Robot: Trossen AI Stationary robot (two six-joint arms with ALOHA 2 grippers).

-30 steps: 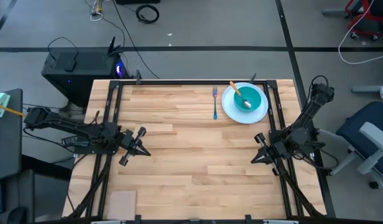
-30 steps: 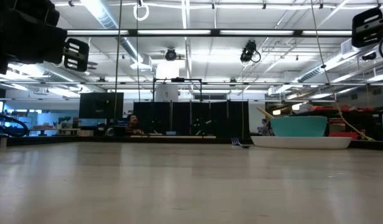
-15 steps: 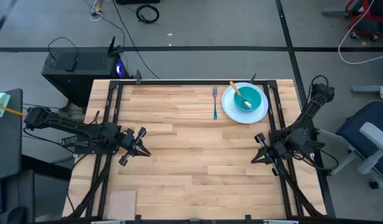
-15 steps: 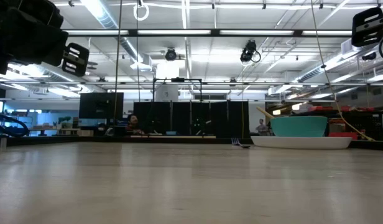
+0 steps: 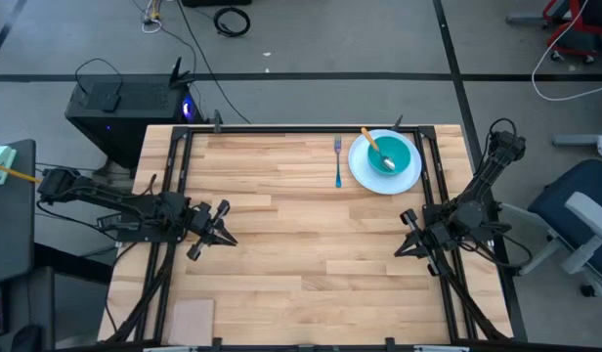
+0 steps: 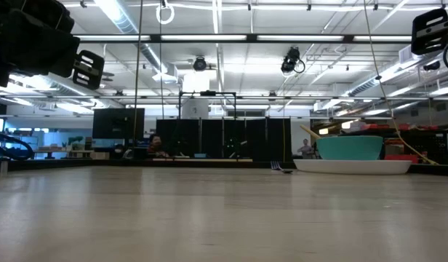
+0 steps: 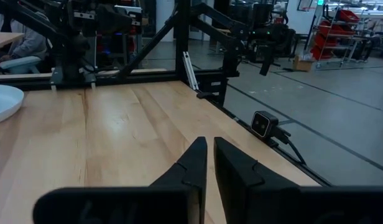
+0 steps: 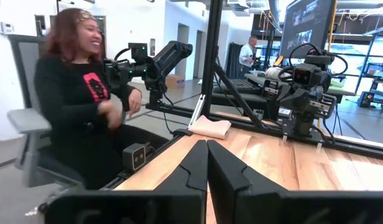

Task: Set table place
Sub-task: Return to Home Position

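A round white plate lies at the table's far right, with a teal bowl on it and an orange-handled spoon resting in the bowl. A blue-handled fork lies flat on the wood just left of the plate. In the low view the bowl sits on the plate. My left gripper is shut and empty over the table's left side. My right gripper is shut and empty over the right side. Both hang above the wood.
A tan rectangular pad lies at the table's near left corner; it also shows in the right wrist view. Black rails edge the tabletop. A person sits beyond the table's near edge. Bare wood spans the middle.
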